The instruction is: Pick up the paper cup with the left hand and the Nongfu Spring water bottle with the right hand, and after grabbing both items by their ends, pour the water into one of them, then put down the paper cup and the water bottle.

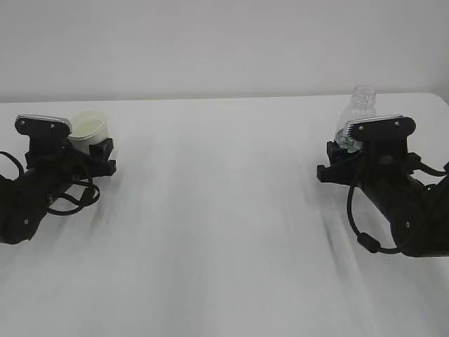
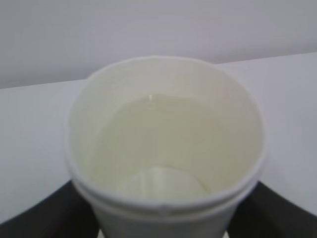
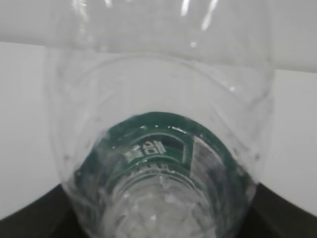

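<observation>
Your left hand [image 1: 95,156] sits low at the table's [image 1: 224,232] left edge, toward the back. Its black fingers [image 1: 105,149] stand fairly wide, one on each side of the small white tapered paper cup [image 1: 89,130] with the rolled rim and cream inside. The cup is held between them, tilted a little, over the white table. In the left wrist view the cup [image 2: 166,148] fills the frame, with dark finger parts at the bottom corners. Liquid shows inside the cup, pale and filling a good part of it.

Your right hand [image 1: 342,163] is low near the table's right edge, also toward the back. Its fingers [image 1: 335,154] are spread about as wide, around the lower part of the small clear ribbed plastic Nongfu Spring water bottle [image 1: 356,116] with the dark green label band. The bottle stands upright, uncapped neck up, rising above the silver-grey plate [image 1: 382,128] on the arm. In the right wrist view the bottle [image 3: 163,163] fills the frame, green label in the middle, dark finger parts at both bottom corners — contact not clear here. Water level in the bottle is too hard to read.

Cup and bottle are well apart, at opposite sides of the table.
</observation>
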